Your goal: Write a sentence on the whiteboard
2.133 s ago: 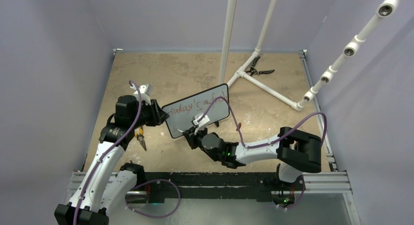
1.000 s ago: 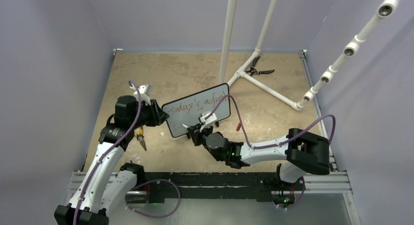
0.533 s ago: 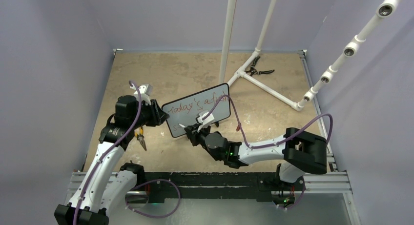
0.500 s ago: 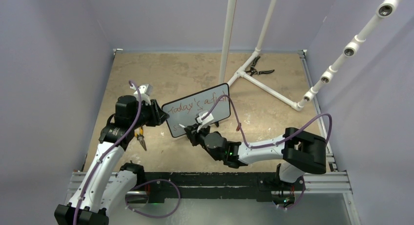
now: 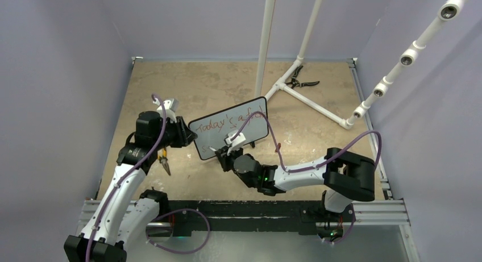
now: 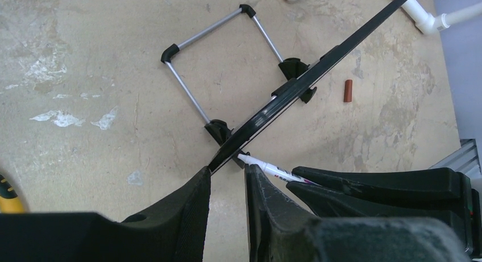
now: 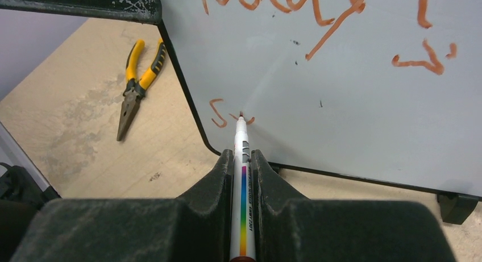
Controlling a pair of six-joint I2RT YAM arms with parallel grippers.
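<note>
Pinching the marker (image 7: pixel 241 134) tight in my right gripper (image 7: pixel 241 155), I have its tip touching the whiteboard (image 7: pixel 364 120) near its lower left corner, beside a small red "S". The sentence (image 7: pixel 332 32) runs along the top of that wrist view. My left gripper (image 6: pixel 227 172), fingers narrowly parted, seems to clamp the board's edge low in its frame. Yellow pliers (image 7: pixel 136 86) lie at left.
</note>
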